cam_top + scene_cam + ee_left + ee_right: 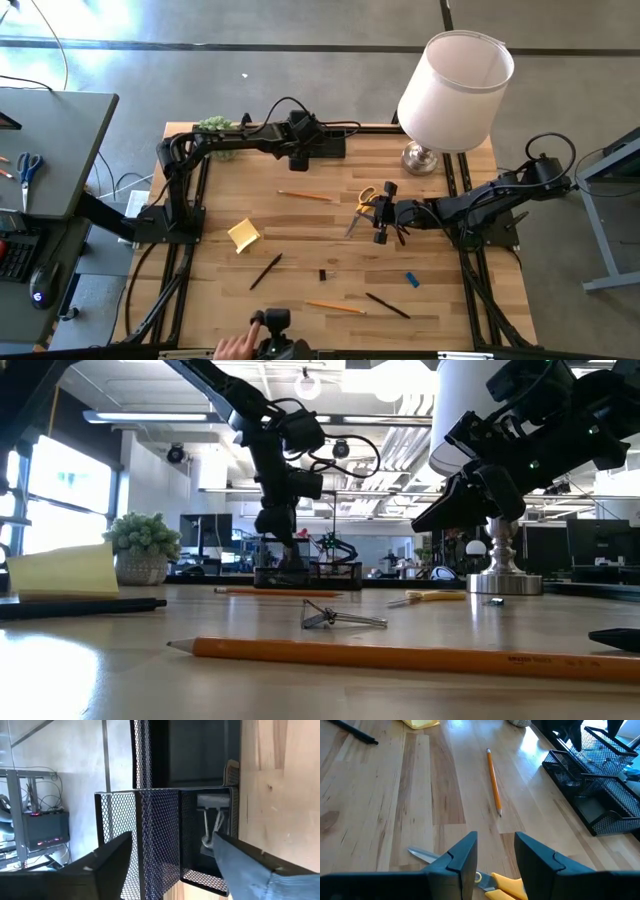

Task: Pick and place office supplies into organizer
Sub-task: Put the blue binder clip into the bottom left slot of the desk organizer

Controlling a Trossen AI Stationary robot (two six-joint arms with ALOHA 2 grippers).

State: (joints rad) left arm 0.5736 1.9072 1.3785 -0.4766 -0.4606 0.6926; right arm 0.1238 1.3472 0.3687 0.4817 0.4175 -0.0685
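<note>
The black mesh organizer (322, 146) stands at the table's far edge. My left gripper (170, 865) hangs open over it, one finger on either side of a mesh wall. A silver-armed binder clip (210, 822) lies in the compartment beneath. My right gripper (495, 855) is open above the yellow-handled scissors (363, 207). The scissors lie flat on the table, with their blade (422, 854) and handle (506, 884) showing below the fingers. In the low view this gripper (435, 518) hangs clear above the scissors (425, 597).
On the wood lie two orange pencils (305, 196) (335, 307), two black pens (266, 271) (387, 305), a yellow sticky-note pad (244, 235), a blue block (412, 279) and a small black clip (322, 274). A white-shaded lamp (455, 90) and a green plant (215, 125) stand at the far edge. A person's hand (238, 346) shows at the near edge.
</note>
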